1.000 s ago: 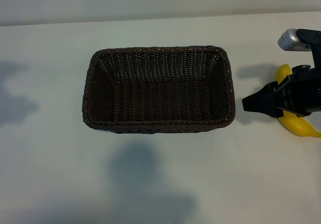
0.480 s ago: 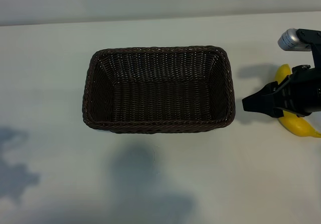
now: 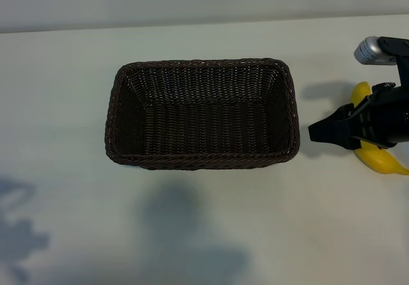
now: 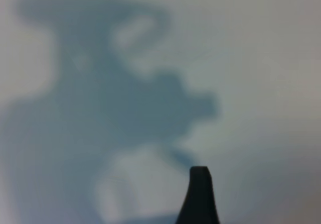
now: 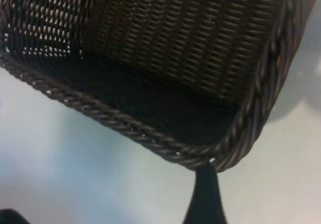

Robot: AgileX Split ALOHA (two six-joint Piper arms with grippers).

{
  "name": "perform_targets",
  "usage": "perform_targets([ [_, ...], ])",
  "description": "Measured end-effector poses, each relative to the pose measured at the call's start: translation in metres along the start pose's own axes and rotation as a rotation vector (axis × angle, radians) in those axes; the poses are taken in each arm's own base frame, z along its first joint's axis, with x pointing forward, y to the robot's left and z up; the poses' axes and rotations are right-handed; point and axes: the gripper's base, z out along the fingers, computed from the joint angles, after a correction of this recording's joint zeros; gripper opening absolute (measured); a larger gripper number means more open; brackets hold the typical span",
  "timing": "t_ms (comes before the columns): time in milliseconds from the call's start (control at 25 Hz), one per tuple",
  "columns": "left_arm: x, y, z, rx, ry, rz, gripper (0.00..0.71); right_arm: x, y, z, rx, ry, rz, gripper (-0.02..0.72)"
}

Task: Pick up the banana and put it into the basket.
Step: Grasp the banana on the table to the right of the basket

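The dark brown wicker basket (image 3: 201,157) stands empty in the middle of the table. In the right wrist view its braided rim (image 5: 125,124) fills the scene. The yellow banana (image 3: 381,160) lies on the table to the basket's right, and my right arm crosses over its middle. My right gripper (image 3: 316,132) hovers between banana and basket, pointing at the basket's right wall. It is open and holds nothing, with one dark finger (image 5: 205,194) close to the basket's corner. My left arm is outside the exterior view; one finger (image 4: 199,196) shows over bare table, jaws wide.
The white table (image 3: 332,234) spreads all round the basket. A soft shadow of the left arm (image 3: 19,234) falls at the front left. A grey wall strip (image 3: 192,0) runs along the back edge.
The left arm's shadow has slid from the table's mid left toward the front left corner. The right gripper, banana and basket have not moved.
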Motion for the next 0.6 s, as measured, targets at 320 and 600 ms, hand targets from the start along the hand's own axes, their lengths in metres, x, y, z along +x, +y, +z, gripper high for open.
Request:
perform_targets([
  [320,0.035,-0.005,-0.033,-0.028,-0.321,0.024,0.611,0.002,0.002,0.0,-0.027,0.019,0.004,0.569],
  [600,0.05,-0.007,-0.041,-0.037,-0.432,0.032,0.611,0.002,0.003,0.0,-0.035,0.027,0.071,0.569],
])
